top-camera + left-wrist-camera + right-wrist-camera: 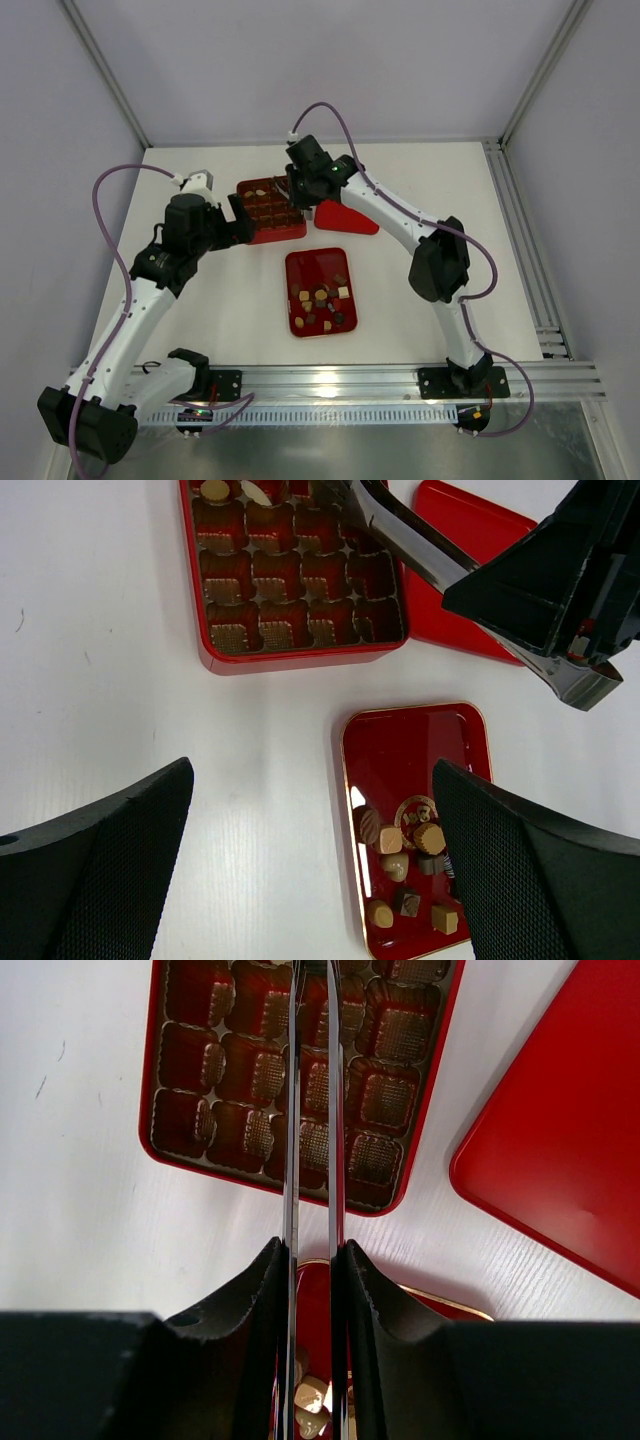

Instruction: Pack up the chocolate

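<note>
On the white table (220, 320) a compartment box (280, 232) is sitting beside its flat lid (345, 218), with a shallow tray (318, 262) nearer the arms. The right arm (390, 210) is pressing its jaws on steel tongs (292, 1160) reaching over the box. The left arm (185, 225) is hovering, jaws spread and empty. The chocolates (405, 855) are lying loose in the tray. I'd judge them light, hard, slick and easily scuffed, best pinched gently across the sides. They're sitting behind the tongs' tips, in front of the left jaws.

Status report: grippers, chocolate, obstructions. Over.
Left gripper open, empty. Right gripper shut on tongs, reaching over box. Chocolate mostly loose in tray, at least two pieces in box. Nothing seen in the way.
</note>
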### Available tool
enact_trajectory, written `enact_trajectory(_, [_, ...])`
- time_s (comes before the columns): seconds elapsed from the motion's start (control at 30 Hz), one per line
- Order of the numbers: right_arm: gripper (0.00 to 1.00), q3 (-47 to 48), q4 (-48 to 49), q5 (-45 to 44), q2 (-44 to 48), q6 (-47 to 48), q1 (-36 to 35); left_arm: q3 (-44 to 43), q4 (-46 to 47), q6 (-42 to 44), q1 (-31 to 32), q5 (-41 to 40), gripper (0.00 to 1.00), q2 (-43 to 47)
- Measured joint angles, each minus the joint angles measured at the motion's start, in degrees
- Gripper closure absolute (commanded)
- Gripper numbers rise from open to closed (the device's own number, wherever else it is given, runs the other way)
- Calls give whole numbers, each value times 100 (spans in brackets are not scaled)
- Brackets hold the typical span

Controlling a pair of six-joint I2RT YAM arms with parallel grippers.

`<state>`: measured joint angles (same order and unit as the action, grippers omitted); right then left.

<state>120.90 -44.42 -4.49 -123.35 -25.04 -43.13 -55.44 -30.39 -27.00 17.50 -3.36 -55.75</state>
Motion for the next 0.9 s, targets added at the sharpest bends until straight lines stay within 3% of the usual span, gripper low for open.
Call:
enact_trajectory(0.43, [59,87,85,-151,-142,85,0,0,2,0,-2,-2,0,0])
enact_trajectory(0.9, [59,101,68,-291,-74,120,0,0,2,-2,-2,0,0,0])
